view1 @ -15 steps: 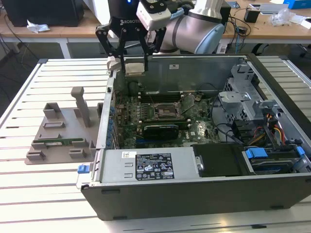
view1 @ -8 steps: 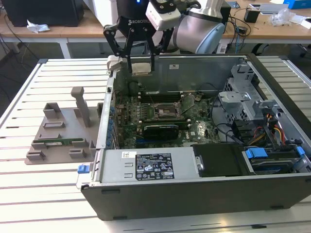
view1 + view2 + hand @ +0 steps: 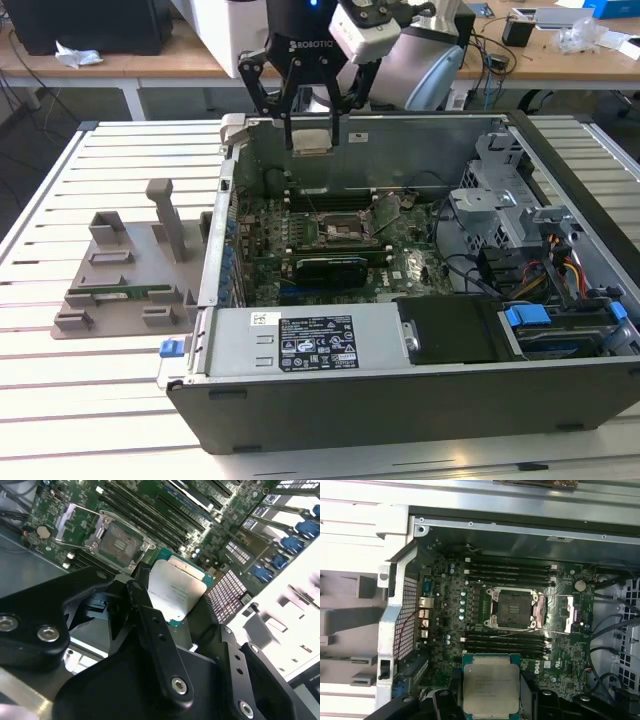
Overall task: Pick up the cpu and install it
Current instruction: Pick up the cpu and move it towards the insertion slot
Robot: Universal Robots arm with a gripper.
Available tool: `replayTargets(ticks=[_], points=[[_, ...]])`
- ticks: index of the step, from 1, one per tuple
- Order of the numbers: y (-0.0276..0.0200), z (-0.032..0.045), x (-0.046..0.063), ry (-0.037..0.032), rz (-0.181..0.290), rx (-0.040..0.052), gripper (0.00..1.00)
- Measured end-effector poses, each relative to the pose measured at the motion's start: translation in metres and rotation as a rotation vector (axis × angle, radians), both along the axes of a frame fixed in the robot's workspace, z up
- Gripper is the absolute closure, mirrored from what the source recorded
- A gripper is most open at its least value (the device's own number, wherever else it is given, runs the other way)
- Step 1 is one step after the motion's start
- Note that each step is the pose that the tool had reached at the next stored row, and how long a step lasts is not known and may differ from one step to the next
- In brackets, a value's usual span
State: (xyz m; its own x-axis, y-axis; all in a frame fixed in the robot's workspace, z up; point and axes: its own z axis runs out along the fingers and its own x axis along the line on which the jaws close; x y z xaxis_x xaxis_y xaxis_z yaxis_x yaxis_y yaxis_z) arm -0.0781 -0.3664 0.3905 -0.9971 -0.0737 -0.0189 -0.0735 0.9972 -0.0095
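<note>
1. In the exterior view, the gripper [image 3: 312, 146] is pointed straight down from the wrist. It is held over the far part of the open computer case [image 3: 400, 405], toward the exterior view's left.
2. The two black fingers [image 3: 145, 615] are closed on opposite edges of the cpu [image 3: 311, 139]. The chip is held level in the air above the green motherboard [image 3: 300, 275], and only the fingers are touching it.
3. In both wrist views, the cpu [image 3: 172, 592] [image 3: 490, 684] is shown as a flat square chip. A smooth silver-grey metal lid with stepped corners is set on a thin green rim.
4. The socket [image 3: 514, 608] is seen lying open on the board, well apart from the held chip. Its dark square contact field is exposed inside a bright metal frame. The load plate [image 3: 540, 611] is swung up at one side.
5. The socket is flanked on two sides by rows of long, narrow black memory slots [image 3: 510, 570].
6. The case is made of dark grey sheet metal and rests on a white slatted table [image 3: 60, 210]. A grey moulded fixture [image 3: 120, 290] with upright posts lies on the table just beside the case, at the exterior view's left.
</note>
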Motion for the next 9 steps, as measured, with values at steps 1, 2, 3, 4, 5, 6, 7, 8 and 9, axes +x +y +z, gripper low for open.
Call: replayTargets(ticks=[1,2,3,4,5,6,7,8,9], points=[[0.0,0.0,0.002,0.0,0.0,0.0,0.45],[0.0,-0.0001,0.004,0.0,0.0,0.0,0.45],[0.0,-0.0001,0.006,0.0,0.0,0.0,0.45],[0.0,-0.0001,0.007,0.0,0.0,0.0,0.45],[0.0,-0.0001,0.01,0.0,0.0,0.0,0.45],[0.0,-0.0002,0.012,0.0,0.0,0.0,0.45],[0.0,-0.0002,0.014,-0.0001,0.0,0.0,0.45],[0.0,-0.0003,0.016,0.0,0.0,0.0,0.45],[0.0,-0.0004,0.019,-0.0001,0.0,0.0001,0.45]])
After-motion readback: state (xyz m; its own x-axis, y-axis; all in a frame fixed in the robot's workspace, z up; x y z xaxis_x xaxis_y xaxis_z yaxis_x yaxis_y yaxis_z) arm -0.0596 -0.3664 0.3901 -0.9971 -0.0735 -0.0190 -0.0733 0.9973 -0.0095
